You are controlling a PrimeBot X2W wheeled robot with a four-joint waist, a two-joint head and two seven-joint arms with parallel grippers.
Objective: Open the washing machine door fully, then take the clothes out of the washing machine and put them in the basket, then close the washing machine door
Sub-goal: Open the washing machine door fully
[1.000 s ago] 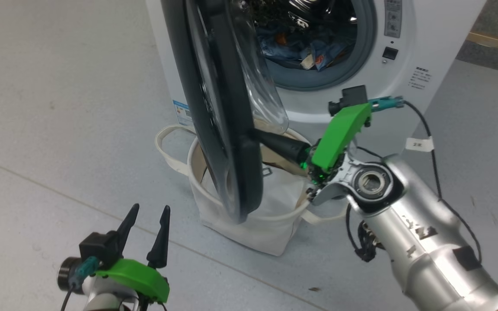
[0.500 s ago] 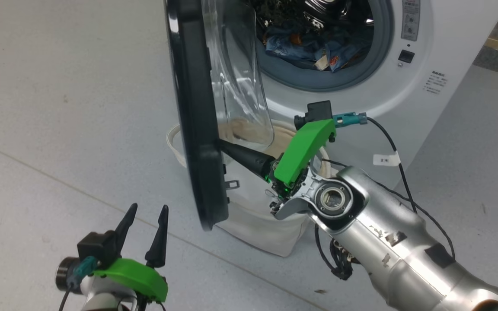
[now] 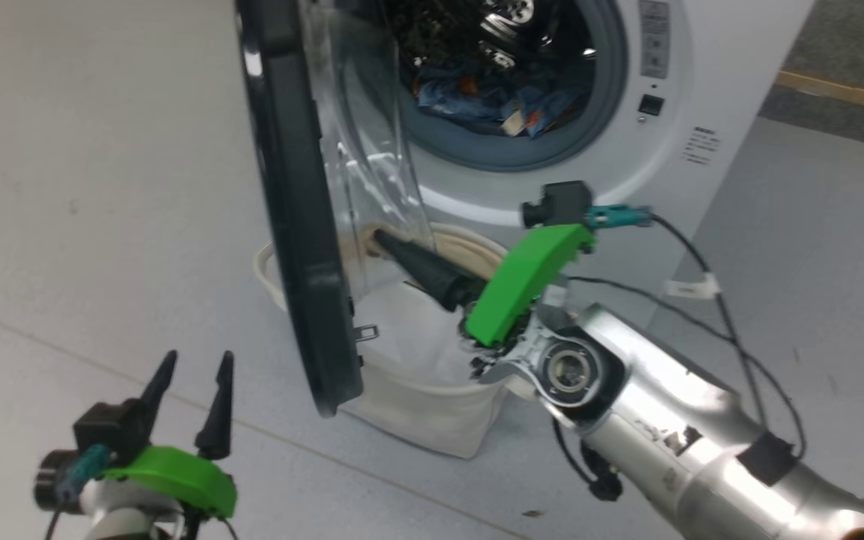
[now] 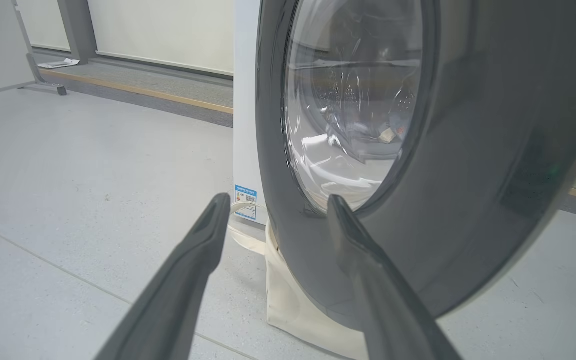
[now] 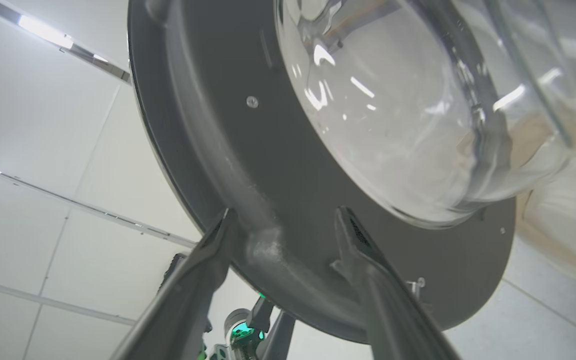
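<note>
Bright, even light; glare streaks the washing machine door [image 5: 348,125], and the head view is softly blurred.

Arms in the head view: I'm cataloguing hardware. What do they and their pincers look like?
Left pincer and right pincer each have two long, tapering dark fingers on a bright green curved housing, with a black block and teal plug. The right arm is silver metal with black patches and black cables, one bearing a white tag.
</note>
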